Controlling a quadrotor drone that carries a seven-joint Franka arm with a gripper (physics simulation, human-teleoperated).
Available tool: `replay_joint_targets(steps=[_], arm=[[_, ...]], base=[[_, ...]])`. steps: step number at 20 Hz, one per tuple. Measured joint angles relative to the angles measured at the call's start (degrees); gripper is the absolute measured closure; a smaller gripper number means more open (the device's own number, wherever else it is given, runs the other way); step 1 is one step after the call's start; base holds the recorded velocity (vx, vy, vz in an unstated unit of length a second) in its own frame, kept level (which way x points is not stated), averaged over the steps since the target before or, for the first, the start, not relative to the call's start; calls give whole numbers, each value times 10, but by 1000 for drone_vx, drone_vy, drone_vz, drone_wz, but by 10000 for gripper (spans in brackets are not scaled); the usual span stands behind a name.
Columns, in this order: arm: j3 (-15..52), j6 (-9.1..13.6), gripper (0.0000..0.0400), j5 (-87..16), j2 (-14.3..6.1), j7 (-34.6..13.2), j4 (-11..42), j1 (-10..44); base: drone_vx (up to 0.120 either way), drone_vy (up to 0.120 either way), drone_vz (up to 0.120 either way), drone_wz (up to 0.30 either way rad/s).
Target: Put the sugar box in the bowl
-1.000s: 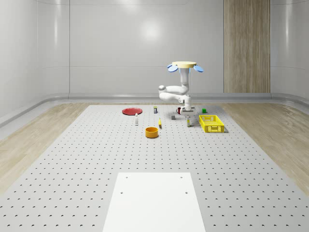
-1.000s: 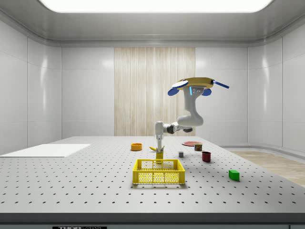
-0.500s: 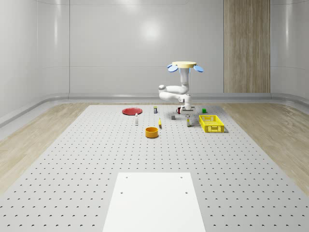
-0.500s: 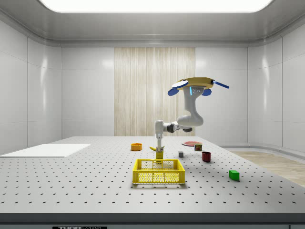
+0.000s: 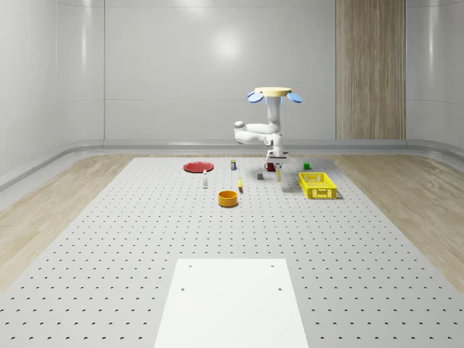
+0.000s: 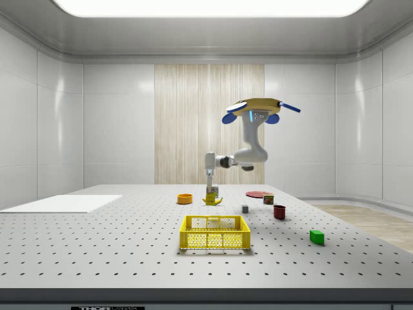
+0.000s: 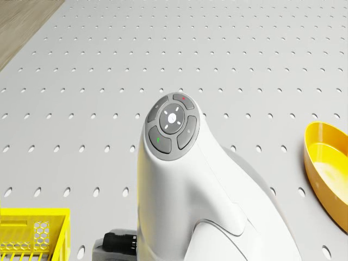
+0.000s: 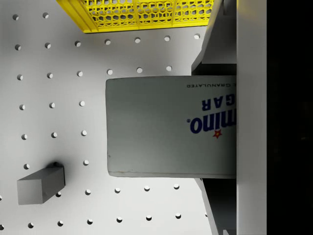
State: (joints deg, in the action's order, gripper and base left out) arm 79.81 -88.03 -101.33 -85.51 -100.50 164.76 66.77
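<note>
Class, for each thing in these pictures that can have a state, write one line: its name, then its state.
Sugar box: gripped, lifted off the table.
Pincer: shut on the sugar box.
Drone: hovering above the table.
Bowl: upright on the table, nothing in it.
Yellow basket: upright on the table.
Grey block: resting on the table.

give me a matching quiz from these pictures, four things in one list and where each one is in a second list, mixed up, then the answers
Things:
1. sugar box
2. bowl
3. yellow basket
4. red plate

Places:
A. far side of the table, toward the whole-scene view's left
B. between the fingers of the gripper, off the table
C. on the table, toward the whole-scene view's right
D. on the table, nearest the white sheet

Pairs: 1-B, 2-D, 3-C, 4-A
</note>
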Motion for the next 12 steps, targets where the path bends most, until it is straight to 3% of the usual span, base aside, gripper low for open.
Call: replay_joint_targets(steps=[12], arm=[[9,-9,233,11,-12,1,0,2]], base=[[120,-120,113,0]])
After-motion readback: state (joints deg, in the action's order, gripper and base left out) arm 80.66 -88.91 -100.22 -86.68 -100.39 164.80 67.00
